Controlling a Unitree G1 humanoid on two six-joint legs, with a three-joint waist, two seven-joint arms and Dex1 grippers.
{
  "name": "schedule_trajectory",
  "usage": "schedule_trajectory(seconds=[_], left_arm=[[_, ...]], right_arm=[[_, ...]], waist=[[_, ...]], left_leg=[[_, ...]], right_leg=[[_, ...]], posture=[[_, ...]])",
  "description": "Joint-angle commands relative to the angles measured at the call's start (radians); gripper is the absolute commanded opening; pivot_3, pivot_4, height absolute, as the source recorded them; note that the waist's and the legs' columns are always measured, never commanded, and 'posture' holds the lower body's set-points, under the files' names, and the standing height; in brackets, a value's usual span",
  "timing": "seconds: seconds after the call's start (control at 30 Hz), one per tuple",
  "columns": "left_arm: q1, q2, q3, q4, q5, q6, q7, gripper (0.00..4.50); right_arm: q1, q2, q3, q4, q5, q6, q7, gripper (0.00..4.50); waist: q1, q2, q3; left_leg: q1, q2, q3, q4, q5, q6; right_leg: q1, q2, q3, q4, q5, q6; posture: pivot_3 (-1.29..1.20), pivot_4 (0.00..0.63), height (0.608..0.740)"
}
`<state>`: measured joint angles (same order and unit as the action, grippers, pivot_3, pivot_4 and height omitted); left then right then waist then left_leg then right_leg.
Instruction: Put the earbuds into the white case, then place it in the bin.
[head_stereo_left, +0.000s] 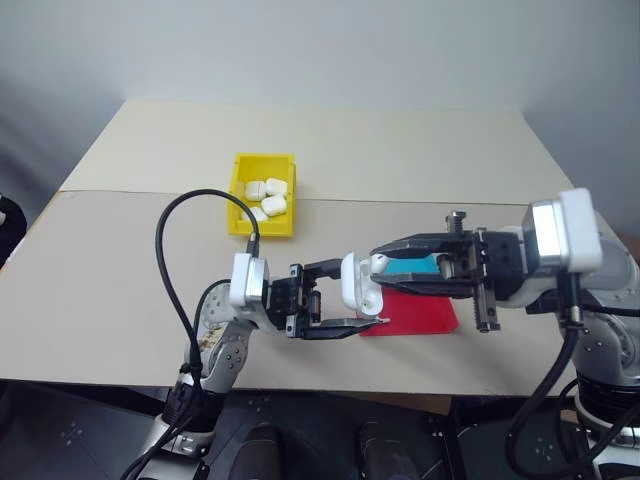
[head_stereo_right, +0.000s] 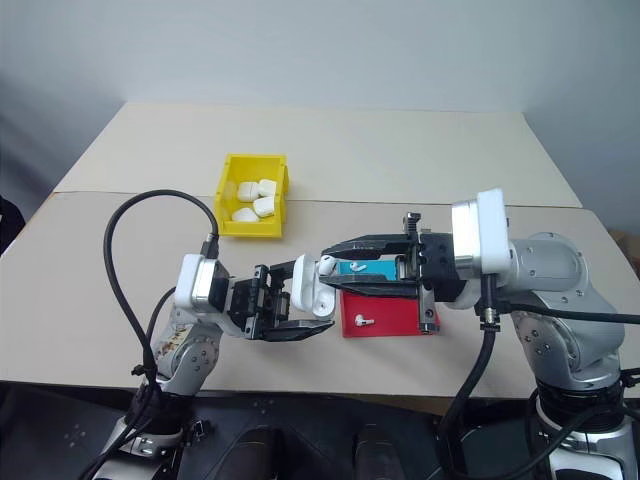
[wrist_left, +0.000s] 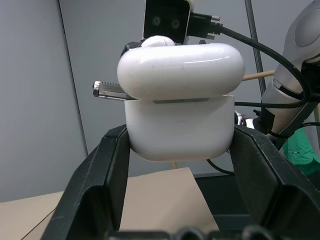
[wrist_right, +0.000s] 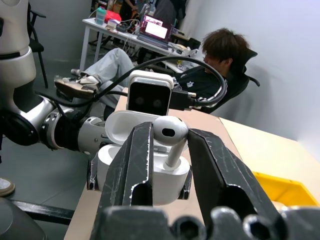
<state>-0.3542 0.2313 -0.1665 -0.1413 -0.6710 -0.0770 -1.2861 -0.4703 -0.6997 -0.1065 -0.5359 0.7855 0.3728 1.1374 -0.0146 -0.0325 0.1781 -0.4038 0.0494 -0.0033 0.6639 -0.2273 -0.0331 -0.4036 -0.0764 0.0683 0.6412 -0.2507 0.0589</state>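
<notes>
1. Beige counter (head_stereo_left: 130, 270) under both arms, with a grey wall behind it. In the right wrist view I see a workroom beyond: a person leaning back in a chair, and a desk with a laptop.
2. My left pincer (head_stereo_right: 312, 300) is clamped on the white case (head_stereo_right: 306, 288), its body wedged between the two fingers and its lid flipped open away from the right pincer.
3. My right pincer (wrist_right: 170, 145) is narrowed on one of the earbuds (wrist_right: 170, 132), stem pointing down just above the open case, head standing proud of the fingers.
4. Risk I judge first: the stem misses its socket. The two pincers meet in mid-air, so any small tilt would jam the bud on the rim.
5. If I let go too early, the bud could bounce off and drop to the counter or off the edge near me.
6. Pushing too hard could twist the glossy case out of the left pincer's hold.
7. A second earbud (head_stereo_right: 364, 321) lies on the red tray (head_stereo_right: 390, 315) below the right pincer, with a blue tray (head_stereo_right: 362, 268) just behind it.
8. Well beyond the left pincer sits the bin (head_stereo_left: 263, 207), already carrying several white cases (head_stereo_left: 268, 195); ours is not there yet.
</notes>
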Motion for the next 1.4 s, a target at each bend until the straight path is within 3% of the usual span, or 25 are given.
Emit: schedule_trajectory(seconds=[0.03,0.93,1.03,1.1,1.4], left_arm=[[-0.002,-0.004,0.008,-0.035,-0.014,0.006,0.0,2.73],[0.003,-0.012,0.009,-0.028,0.002,0.0,0.001,2.73],[0.003,-0.012,0.009,-0.027,0.005,-0.001,0.002,2.73],[0.003,-0.014,0.01,-0.025,0.006,-0.003,0.0,2.73],[0.01,0.004,0.037,-0.007,0.032,-0.015,0.01,2.73]], right_arm=[[-0.021,-0.004,0.007,-0.001,-0.016,-0.031,0.012,1.3],[-0.003,0.012,0.042,0.024,-0.08,-0.133,0.05,1.3],[-0.002,0.016,0.042,0.021,-0.098,-0.145,0.039,1.93],[-0.002,0.015,0.046,0.023,-0.112,-0.153,0.033,2.58],[0.01,-0.014,0.002,0.038,-0.101,-0.165,0.047,2.58]], waist=[[-0.001,0.0,0.0],[0.0,0.0,0.0],[0.0,0.0,0.0],[-0.001,0.0,0.0],[0.0,0.0,0.0]], left_leg=[[0.0,0.0,0.0,0.0,0.0,0.0],[0.0,0.0,0.0,0.0,0.0,0.0],[0.0,0.0,0.0,0.0,0.0,0.0],[0.0,0.0,0.0,0.0,0.0,0.0],[0.0,0.0,0.0,0.0,0.0,0.0]], right_leg=[[0.0,0.0,0.0,0.0,0.0,0.0],[0.0,0.0,0.0,0.0,0.0,0.0],[0.0,0.0,0.0,0.0,0.0,0.0],[0.0,0.0,0.0,0.0,0.0,0.0],[0.0,0.0,0.0,0.0,0.0,0.0]], posture=[[0.0,0.15,0.74],[0.0,0.15,0.74],[0.0,0.15,0.74],[0.0,0.15,0.74],[0.0,0.15,0.74]])
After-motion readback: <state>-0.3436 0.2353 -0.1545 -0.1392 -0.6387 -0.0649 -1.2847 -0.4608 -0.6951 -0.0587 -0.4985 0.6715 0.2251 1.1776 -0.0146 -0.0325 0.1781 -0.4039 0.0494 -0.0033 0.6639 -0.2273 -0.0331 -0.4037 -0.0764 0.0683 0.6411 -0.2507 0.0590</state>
